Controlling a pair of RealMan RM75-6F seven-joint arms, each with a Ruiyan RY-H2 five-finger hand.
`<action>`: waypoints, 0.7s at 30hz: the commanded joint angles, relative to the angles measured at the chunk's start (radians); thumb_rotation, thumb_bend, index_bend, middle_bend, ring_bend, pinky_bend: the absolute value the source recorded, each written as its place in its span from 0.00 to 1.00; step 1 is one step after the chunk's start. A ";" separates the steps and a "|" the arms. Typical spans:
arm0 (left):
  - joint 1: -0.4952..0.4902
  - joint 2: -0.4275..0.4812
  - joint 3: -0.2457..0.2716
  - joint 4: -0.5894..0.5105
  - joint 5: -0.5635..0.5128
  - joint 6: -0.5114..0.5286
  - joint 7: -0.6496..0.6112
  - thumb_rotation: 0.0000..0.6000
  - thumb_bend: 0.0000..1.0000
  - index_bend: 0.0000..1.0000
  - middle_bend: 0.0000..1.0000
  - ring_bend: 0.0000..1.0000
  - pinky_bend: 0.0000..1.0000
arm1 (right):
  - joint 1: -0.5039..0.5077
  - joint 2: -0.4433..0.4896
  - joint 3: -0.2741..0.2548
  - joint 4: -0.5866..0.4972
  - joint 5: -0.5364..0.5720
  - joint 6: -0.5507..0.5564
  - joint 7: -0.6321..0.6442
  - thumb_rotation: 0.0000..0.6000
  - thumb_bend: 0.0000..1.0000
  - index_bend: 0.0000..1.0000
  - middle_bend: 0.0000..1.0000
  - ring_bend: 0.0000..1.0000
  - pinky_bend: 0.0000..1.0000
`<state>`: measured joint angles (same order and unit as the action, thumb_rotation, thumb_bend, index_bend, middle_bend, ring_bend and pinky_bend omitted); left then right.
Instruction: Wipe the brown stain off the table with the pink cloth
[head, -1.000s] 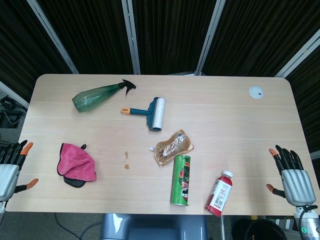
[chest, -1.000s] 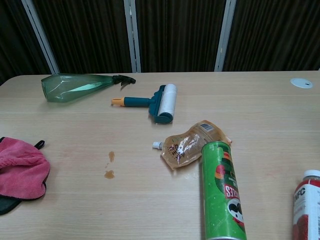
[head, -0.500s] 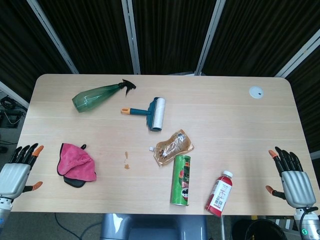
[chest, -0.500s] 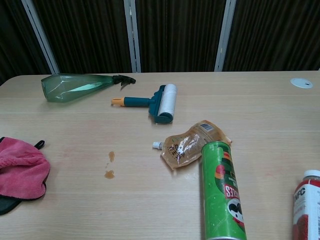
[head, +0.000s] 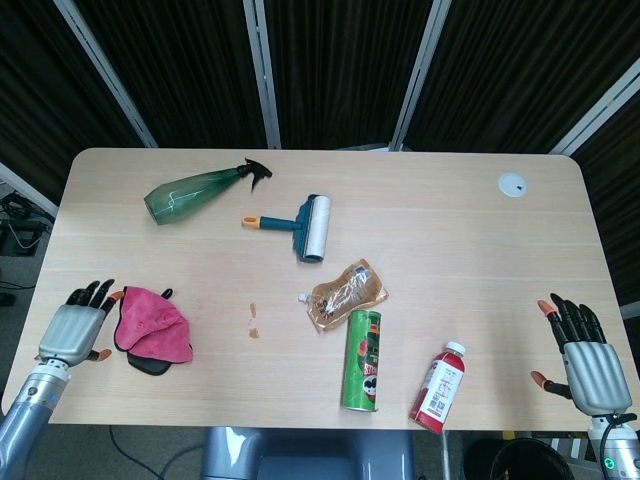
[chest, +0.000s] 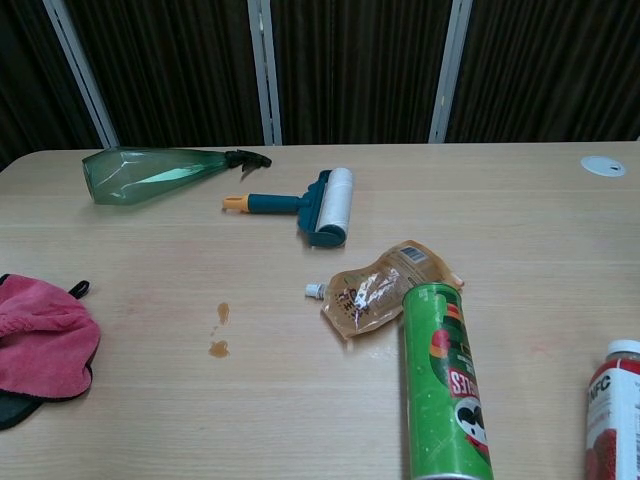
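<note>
The pink cloth (head: 152, 324) lies bunched on the desk (head: 450, 240), well left of the brown stain (head: 253, 320). The left hand (head: 74, 328) sits just left of the cloth, fingers apart, holding nothing. The right hand (head: 583, 352) hangs far right of the cloth, fingers spread, empty.

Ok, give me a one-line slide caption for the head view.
Left hand open beside the pink cloth, brown stain unwiped; right hand open at the table edge.
</note>
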<state>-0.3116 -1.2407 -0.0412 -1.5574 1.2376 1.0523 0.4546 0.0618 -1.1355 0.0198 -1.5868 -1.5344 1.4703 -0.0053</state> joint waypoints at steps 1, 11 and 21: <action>-0.021 -0.040 0.000 0.020 -0.035 -0.021 0.044 1.00 0.04 0.20 0.02 0.03 0.16 | -0.003 0.001 0.001 0.000 0.000 0.005 0.008 1.00 0.00 0.07 0.00 0.00 0.00; -0.050 -0.118 0.000 0.066 -0.117 -0.032 0.106 1.00 0.09 0.27 0.08 0.07 0.20 | -0.005 0.002 0.004 -0.004 0.002 0.007 0.030 1.00 0.00 0.07 0.00 0.00 0.00; -0.086 -0.197 -0.003 0.095 -0.170 -0.042 0.143 1.00 0.09 0.28 0.07 0.06 0.20 | -0.002 0.003 0.003 -0.011 0.003 -0.003 0.042 1.00 0.00 0.10 0.00 0.00 0.00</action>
<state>-0.3934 -1.4310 -0.0454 -1.4655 1.0716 1.0094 0.5924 0.0593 -1.1332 0.0229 -1.5967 -1.5322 1.4679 0.0357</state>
